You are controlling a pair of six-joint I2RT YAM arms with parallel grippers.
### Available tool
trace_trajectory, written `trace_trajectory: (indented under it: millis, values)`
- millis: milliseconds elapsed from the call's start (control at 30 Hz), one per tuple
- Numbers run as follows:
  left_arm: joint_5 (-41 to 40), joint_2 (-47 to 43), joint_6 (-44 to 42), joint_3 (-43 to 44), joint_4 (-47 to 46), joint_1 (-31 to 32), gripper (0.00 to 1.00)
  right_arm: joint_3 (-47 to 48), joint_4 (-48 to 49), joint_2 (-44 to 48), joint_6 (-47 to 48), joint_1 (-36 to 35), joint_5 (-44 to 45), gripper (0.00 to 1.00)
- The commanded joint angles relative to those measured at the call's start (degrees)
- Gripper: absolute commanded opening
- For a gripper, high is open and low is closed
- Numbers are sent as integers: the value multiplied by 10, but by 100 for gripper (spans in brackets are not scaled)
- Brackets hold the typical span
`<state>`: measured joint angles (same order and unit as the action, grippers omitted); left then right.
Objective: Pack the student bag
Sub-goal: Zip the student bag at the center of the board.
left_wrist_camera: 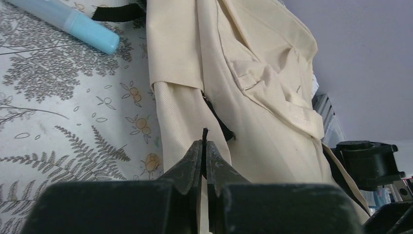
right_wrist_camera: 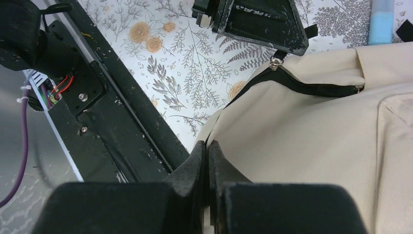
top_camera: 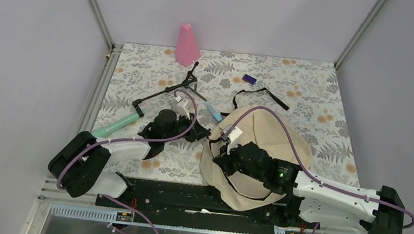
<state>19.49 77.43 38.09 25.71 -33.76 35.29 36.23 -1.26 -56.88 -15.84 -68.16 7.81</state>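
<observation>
Student bag (top_camera: 259, 151) is slumped at about 5 o'clock on the table (top_camera: 321, 111), close to the right arm's base. It's soft cream cloth crumpled into a rounded heap, with a flat black strap (top_camera: 262, 94) trailing off its far side toward 12.

My left gripper (left_wrist_camera: 203, 142) is pinched tight at the bag's 9 o'clock edge. A thin black pull tab (left_wrist_camera: 205, 132) pokes up between its tips. On the right wrist camera that tab leads to a small silver ring (right_wrist_camera: 276, 62) at the end of the black zipper (right_wrist_camera: 311, 87).

My right gripper (right_wrist_camera: 207, 145) has its jaws pressed together too. The tips sit right at the cloth's edge, just beside the black base rail (right_wrist_camera: 122, 131). Whether any fabric is caught between them I can't tell from this angle.

Up close, the student bag is smooth woven material hanging in long folds, with a stitched patch pocket (left_wrist_camera: 272, 83) puckered at its corner.

The table has a fern-and-blossom print. A glossy light-blue tube (left_wrist_camera: 73, 24) lies at the bag's 11 o'clock. A mint-green cylinder (top_camera: 115, 125) sits out at the table's 9, and a spindly black rod stand (top_camera: 167, 89) lies folded flat at 10. A matte pink cone (top_camera: 188, 45) stands at 11 on the far edge. A little purple block (top_camera: 248, 79) is at 12.
</observation>
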Motion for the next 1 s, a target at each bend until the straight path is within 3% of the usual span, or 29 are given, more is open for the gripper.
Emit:
trace_trajectory:
  millis: [0,300,667,967]
  values:
    - [-52,25,-14,28,-36,-13,0,19,17,53,-6,-12,-76,0]
    - [-33,74,-19,69,-56,-11,0,48,6,37,-10,-19,-144,0]
    - [-20,148,-32,145,-49,-11,0,120,-5,80,18,-22,-138,0]
    - [-58,201,-85,245,22,-12,0,122,29,82,-3,-23,-177,0]
